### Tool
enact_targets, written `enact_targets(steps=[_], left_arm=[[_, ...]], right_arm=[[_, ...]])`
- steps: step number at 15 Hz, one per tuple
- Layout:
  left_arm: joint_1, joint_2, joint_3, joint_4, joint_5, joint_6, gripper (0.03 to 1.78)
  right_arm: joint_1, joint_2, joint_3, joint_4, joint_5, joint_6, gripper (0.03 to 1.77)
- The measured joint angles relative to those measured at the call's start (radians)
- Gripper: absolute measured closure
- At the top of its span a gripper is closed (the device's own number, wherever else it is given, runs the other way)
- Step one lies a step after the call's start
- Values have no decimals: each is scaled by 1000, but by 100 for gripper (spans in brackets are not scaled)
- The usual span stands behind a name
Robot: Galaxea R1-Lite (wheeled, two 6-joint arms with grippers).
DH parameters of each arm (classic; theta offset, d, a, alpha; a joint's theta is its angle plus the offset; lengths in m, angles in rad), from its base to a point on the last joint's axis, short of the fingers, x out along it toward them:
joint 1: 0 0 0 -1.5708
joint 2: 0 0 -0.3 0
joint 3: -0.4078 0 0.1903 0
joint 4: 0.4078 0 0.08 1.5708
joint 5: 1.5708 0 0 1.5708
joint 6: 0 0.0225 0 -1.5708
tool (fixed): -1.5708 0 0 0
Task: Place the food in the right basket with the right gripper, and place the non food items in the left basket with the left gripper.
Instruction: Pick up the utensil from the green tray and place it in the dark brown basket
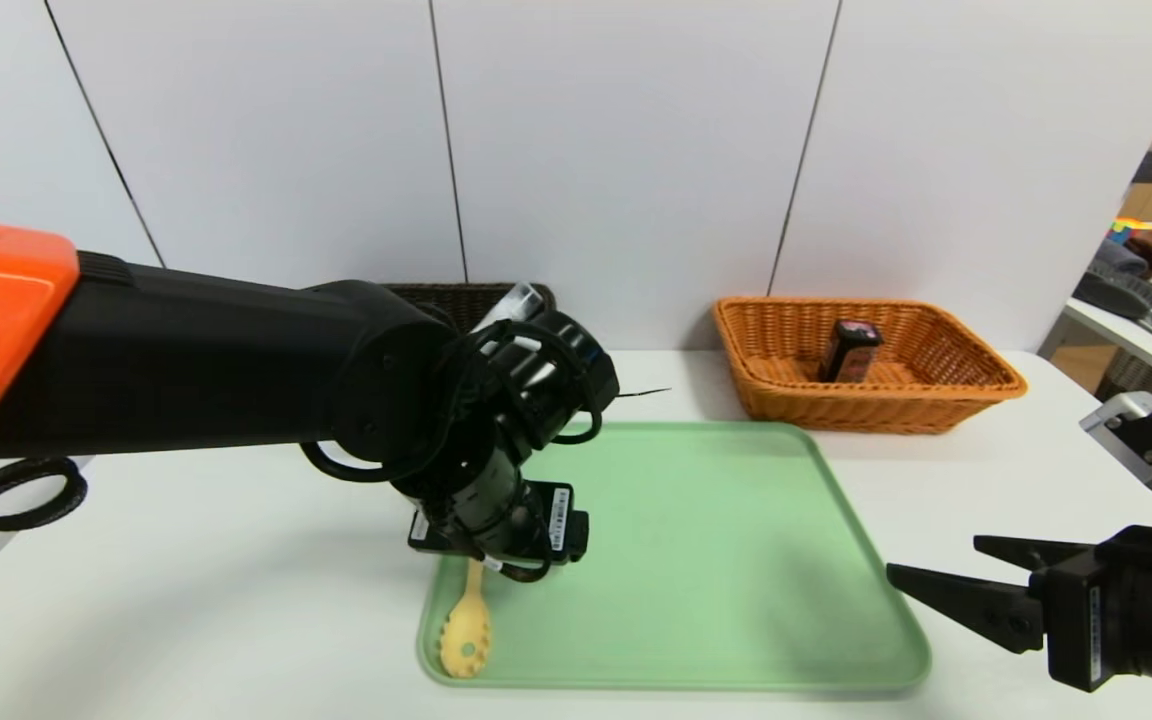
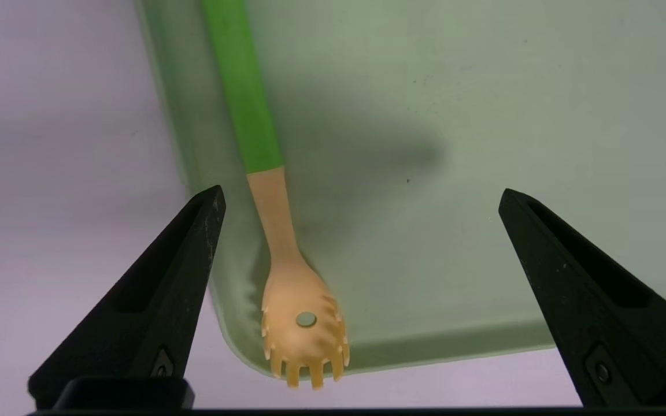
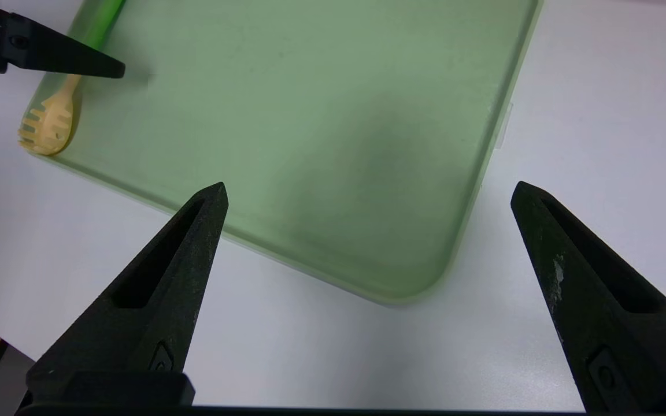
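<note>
1. Carton [image 1: 848, 350] stands in orange basket [image 1: 976, 375]; food step looks done.
2. Left gripper [image 2: 359, 199], jaws wide, empty, above spoon [image 2: 301, 323] at tray [image 2: 483, 173] corner; prob. lining up pick.
3. Right gripper [image 3: 367, 196] jaws wide, empty, idle beside tray.
4. Dark basket [image 1: 456, 295] mostly hidden behind arm.

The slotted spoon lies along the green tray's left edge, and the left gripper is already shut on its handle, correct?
Not quite. The slotted spoon does lie along the green tray's left edge, but the left gripper is open above it, its fingers apart and touching nothing, as the left wrist view shows.
</note>
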Motion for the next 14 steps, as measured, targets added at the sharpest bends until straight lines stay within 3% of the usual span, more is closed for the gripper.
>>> enact_targets(steps=[14], left_arm=[[10,63,-29,4,0,-74,12]], right_arm=[[-4,-1,7,1,0,1,10]])
